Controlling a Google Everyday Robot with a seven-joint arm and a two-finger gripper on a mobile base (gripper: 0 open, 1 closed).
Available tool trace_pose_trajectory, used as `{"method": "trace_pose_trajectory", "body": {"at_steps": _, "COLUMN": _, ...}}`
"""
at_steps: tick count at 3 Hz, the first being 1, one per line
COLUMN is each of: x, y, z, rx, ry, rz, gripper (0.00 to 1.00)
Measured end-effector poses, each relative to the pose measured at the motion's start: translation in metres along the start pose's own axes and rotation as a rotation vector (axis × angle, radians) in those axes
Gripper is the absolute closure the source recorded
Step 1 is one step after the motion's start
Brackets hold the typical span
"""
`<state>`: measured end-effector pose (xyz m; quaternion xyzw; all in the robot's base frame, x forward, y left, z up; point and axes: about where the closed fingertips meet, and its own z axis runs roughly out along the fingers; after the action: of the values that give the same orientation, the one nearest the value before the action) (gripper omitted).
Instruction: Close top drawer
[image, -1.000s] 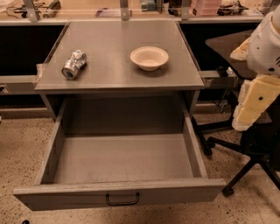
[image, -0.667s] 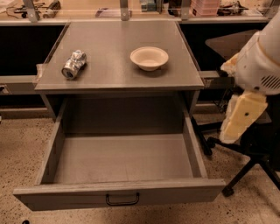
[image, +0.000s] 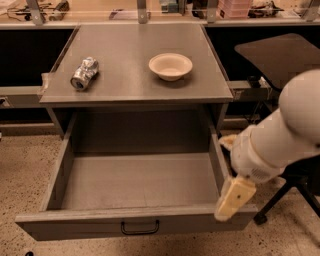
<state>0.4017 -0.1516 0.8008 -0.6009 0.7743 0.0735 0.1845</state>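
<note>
The top drawer (image: 85, 228) is a wide grey drawer pulled far out of the cabinet toward me, and its inside is bare. A small black wire handle (image: 140, 229) sits at the centre of its front panel. My gripper (image: 231, 202) is cream-coloured, on the end of a white arm (image: 280, 140) reaching in from the right. It hangs at the drawer's front right corner, over the top edge of the front panel where it meets the right side wall. Whether it touches the drawer does not show.
On the grey cabinet top (image: 130, 40) lie a crushed silver can (image: 84, 73) at the left and a white bowl (image: 170, 65) at the right. A black chair (image: 280, 55) with a wheeled base (image: 272, 202) stands close on the right. The floor (image: 20, 165) is speckled.
My arm has swung down and to the left, from beside the cabinet's right side to the drawer's front right corner. The drawer, can and bowl have not moved.
</note>
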Motion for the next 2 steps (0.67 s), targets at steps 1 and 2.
{"method": "trace_pose_trajectory", "body": {"at_steps": 1, "x": 0.017, "y": 0.034, "z": 0.053, "rx": -0.113, "ry": -0.071, "rz": -0.012, "gripper": 0.00}}
{"method": "trace_pose_trajectory", "body": {"at_steps": 2, "x": 0.025, "y": 0.063, "z": 0.082, "rx": -0.177, "ry": -0.112, "rz": -0.054, "gripper": 0.00}}
